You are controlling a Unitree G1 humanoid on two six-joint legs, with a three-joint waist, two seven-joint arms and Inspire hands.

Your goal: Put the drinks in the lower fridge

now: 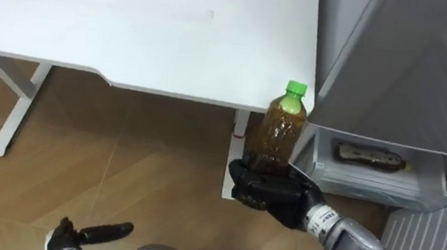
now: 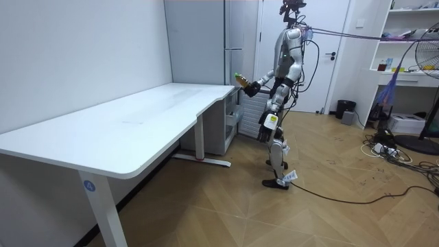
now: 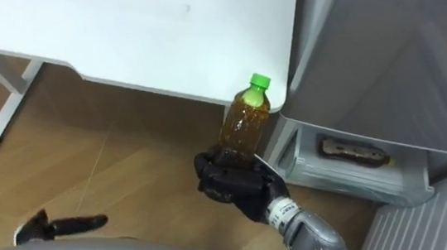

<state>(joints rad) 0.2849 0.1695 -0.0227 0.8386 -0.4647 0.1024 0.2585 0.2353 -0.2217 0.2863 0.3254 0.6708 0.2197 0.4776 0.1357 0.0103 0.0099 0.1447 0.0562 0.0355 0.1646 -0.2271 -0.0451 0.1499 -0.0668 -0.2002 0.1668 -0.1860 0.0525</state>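
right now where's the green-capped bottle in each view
left eye view: green-capped bottle right of centre, upright in the right hand, near the corner of the white table.
right eye view: bottle at centre, held upright too.
room view: bottle small, above centre, at the table's far end.
shared landmark: that table corner beside the grey fridge.

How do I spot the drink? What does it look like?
Find the big white table and the grey fridge beside it. Near where they meet, the robot's black right hand holds the bottle upright. It is brown with a bright green cap, unlike the dark bottle lying on its side in the open fridge drawer.
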